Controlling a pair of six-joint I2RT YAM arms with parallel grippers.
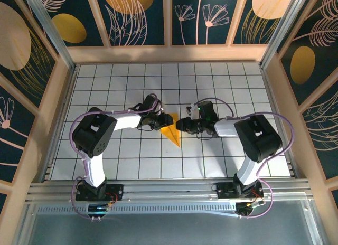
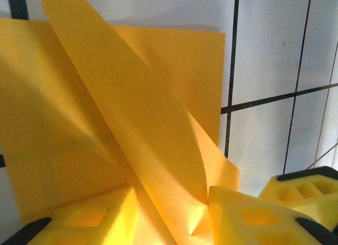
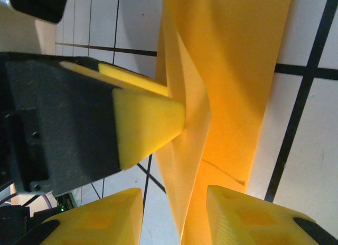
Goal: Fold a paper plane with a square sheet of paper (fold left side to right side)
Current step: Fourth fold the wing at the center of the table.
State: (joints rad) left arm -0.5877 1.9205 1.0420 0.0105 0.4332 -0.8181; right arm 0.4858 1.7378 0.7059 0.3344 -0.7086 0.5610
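Observation:
The square sheet of paper (image 1: 173,133), orange-yellow and folded to a narrow point toward the near side, lies on the white tiled floor mid-table. My left gripper (image 1: 168,120) is at its upper left edge. In the left wrist view a raised flap of the paper (image 2: 132,123) runs up between the spread yellow fingers of the left gripper (image 2: 171,203) and leans on the right finger (image 2: 243,216). My right gripper (image 1: 181,123) is just right of the paper. Its gripper (image 3: 174,203) stands open astride a standing fold of the paper (image 3: 237,71) without pinching it. A left fingertip (image 3: 148,123) touches that fold.
The floor is white tiles with black grid lines (image 1: 222,86). Wooden-framed patterned walls (image 1: 63,81) close in the left, right and back. An aluminium rail (image 1: 169,189) with both arm bases runs along the near edge.

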